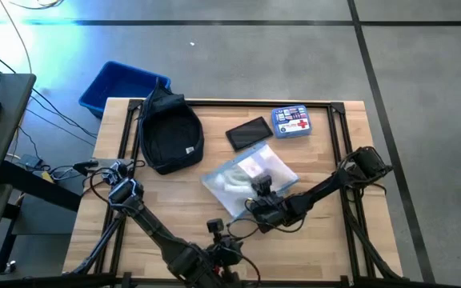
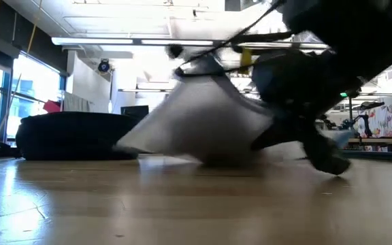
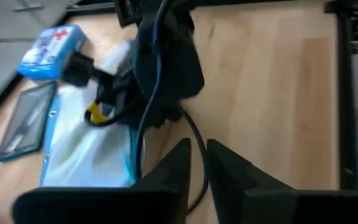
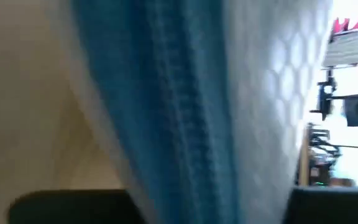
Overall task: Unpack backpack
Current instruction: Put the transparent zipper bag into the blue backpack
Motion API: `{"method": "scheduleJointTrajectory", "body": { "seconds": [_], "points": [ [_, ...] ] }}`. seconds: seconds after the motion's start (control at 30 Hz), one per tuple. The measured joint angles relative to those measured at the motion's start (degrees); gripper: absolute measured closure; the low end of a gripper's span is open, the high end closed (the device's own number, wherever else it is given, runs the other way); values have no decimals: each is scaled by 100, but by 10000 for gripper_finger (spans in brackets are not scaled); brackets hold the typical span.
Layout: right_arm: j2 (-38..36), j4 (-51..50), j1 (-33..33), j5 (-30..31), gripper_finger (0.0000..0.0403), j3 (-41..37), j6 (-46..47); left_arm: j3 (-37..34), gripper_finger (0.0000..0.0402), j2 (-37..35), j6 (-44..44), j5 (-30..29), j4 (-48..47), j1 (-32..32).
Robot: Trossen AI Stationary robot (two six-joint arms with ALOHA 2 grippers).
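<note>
From the overhead camera I read the tabletop (image 1: pixel 318 240) left to right. Just off its far-left corner, on the floor, sat a bright blue plastic bin (image 1: pixel 118 86). Beside it, on the tabletop's far-left part, lay the backpack (image 1: pixel 169 132), dark navy, rounded, with a small white logo patch at its near edge; in the low view it showed as a low dark mound (image 2: pixel 70 136) at the left. My left arm ran along the near-left edge, and its left pincer (image 1: pixel 214 227) sat near the front middle, well apart from the backpack. In its own wrist view the 2 dark fingers (image 3: pixel 173 168) stood close together with only a narrow slit between them, and nothing was held.

Around the middle lay a clear zip pouch (image 1: pixel 242 180) with a blue zipper edge and white contents; it also showed in the left wrist view (image 3: pixel 86 155). The right pincer (image 1: pixel 261 190) was down on the pouch's near-right side. Its wrist camera was filled by the pouch's blue zipper strip (image 4: pixel 185 112) and translucent wall, so I could not tell how wide that pincer stood or whether it had a grip.

Beyond the pouch lay a flat black rectangular case (image 1: pixel 248 133), and just right of it a blue first-aid box (image 1: pixel 291 122) with a red cross. The right arm reached in from the right edge.
</note>
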Motion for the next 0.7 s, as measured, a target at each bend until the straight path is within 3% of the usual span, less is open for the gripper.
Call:
{"method": "scheduleJointTrajectory", "body": {
  "seconds": [0.17, 0.27, 0.37, 0.47, 0.6, 0.7],
  "points": [
    [-719, -1331, 616, 54, 371, -8, 1090, 0, 307, 0, -212, 321, -93, -246],
    [-1220, -1888, 1054, 266, 371, -13, 1654, 0, 288, 0, -419, -166, -549, -382],
    [-1751, -2181, 1529, 617, 371, -11, 2079, 0, 282, -1, -1406, -885, -1558, -285],
    [-2238, -2243, 2028, 784, 371, -8, 2340, -18, 282, -37, -2476, -782, -2656, 83],
    [-2672, -2231, 2600, 1112, 371, -6, 2559, -283, 281, -310, -1089, -130, -2149, 795],
    [-2748, -2236, 2973, 1428, 371, -4, 2772, -349, 281, -386, -730, 589, -2638, 1504]
  ]
}}
